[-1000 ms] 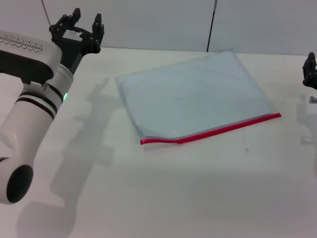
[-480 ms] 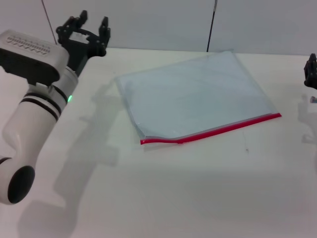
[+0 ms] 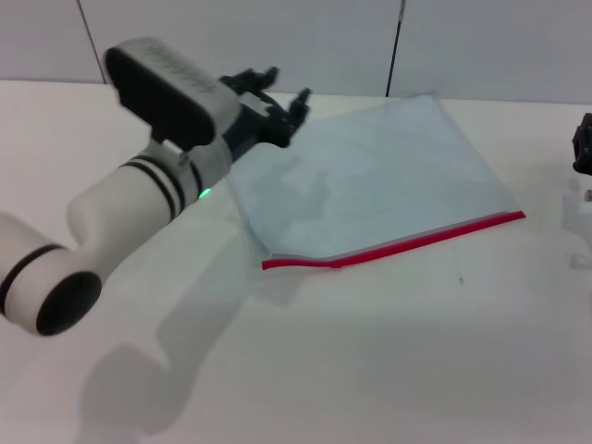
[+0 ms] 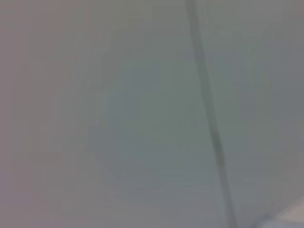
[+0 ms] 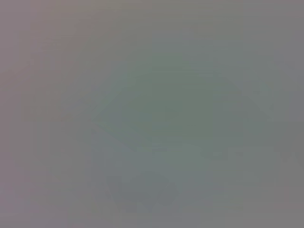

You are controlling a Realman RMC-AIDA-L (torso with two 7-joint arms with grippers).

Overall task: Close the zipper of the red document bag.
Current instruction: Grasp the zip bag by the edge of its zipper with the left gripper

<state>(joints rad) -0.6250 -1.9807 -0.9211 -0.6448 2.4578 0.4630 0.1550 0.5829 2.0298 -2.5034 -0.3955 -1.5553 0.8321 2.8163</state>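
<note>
The red document bag (image 3: 370, 185) lies flat on the white table, a translucent pale blue-grey pouch. Its zipper (image 3: 398, 245) is the bright red strip along the near long edge, with a small kink near its left end. My left gripper (image 3: 276, 104) hovers open above the bag's far left corner, holding nothing. Only a dark part of my right gripper (image 3: 583, 143) shows at the right edge of the head view, away from the bag. Of the wrist views, only the left shows a sliver of the bag.
The white table (image 3: 370, 370) stretches around the bag. A grey wall with a dark vertical seam (image 3: 396, 46) stands behind it. My left arm (image 3: 139, 199) reaches across the table's left part.
My left arm has swung right from the far left corner of the table until its gripper is over the bag's far left corner. The bag has not moved.
</note>
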